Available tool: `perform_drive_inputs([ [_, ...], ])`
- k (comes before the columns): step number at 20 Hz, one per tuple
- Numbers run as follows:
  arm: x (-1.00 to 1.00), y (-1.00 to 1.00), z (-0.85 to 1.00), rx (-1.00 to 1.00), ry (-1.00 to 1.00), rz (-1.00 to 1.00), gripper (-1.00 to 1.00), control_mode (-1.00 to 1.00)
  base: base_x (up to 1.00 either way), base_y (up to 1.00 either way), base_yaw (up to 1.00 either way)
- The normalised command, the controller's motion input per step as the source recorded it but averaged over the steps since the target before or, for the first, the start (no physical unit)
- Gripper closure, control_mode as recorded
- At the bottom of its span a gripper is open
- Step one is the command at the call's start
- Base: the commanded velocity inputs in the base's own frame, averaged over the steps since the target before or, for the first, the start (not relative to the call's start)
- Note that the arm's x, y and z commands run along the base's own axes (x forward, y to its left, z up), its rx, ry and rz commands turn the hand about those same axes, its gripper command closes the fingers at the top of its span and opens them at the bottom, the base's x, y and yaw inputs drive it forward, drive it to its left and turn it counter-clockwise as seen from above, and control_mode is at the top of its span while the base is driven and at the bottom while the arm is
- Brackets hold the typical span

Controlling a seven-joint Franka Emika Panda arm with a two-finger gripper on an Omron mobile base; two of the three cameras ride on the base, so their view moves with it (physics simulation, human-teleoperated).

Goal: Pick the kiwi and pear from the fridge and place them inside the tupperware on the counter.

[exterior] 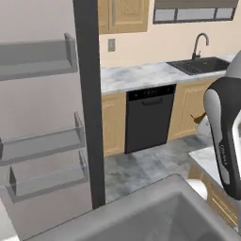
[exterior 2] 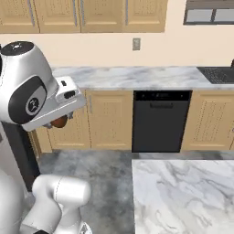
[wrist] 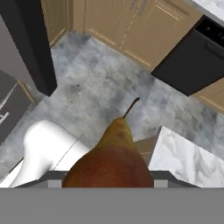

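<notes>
Pear (wrist: 109, 164): brown-orange, stem outward, held in the air above the grey floor (wrist: 96, 92).
Gripper (exterior 2: 61, 121): clenched on the pear.
Fridge (exterior: 89, 103): door swung open, bins seen.
Tabletop (exterior 2: 183, 196): marble, beside the arm.
Dishwasher (exterior 2: 161, 121): black, beyond.

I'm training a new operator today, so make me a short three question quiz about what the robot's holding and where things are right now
1. True or false: the gripper holds a round green fruit.
2. Which appliance sits under the far counter? A) oven B) black dishwasher C) microwave
3. Fill in: in the hand view, the pear's stem points toward the grey ____ below.

Key:
1. False. It is shut on the brown-orange pear.
2. B
3. floor. The fruit is being carried above it, beside the marble counter corner, away from the open fridge door.
</notes>
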Motion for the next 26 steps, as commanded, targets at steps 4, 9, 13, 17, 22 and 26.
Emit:
perform_drive_inputs([
  [4, 0.0, 0.0, 0.0, 0.0, 0.0, 0.0, 1.0, 1.0, 1.0, 0.55, -0.32],
  [9, 0.0, 0.0, 0.0, 0.0, 0.0, 0.0, 1.0, 1.0, 1.0, 0.57, -0.06],
  [13, 0.0, 0.0, 0.0, 0.0, 0.0, 0.0, 1.0, 1.0, 1.0, 0.15, 0.43],
  [17, 0.0, 0.0, 0.0, 0.0, 0.0, 0.0, 1.0, 1.0, 1.0, 0.0, 0.64],
  [22, 0.0, 0.0, 0.0, 0.0, 0.0, 0.0, 1.0, 1.0, 0.88, 0.0, 0.79],
  [26, 0.0, 0.0, 0.0, 0.0, 0.0, 0.0, 1.0, 1.0, 0.62, 0.0, 0.86],
])
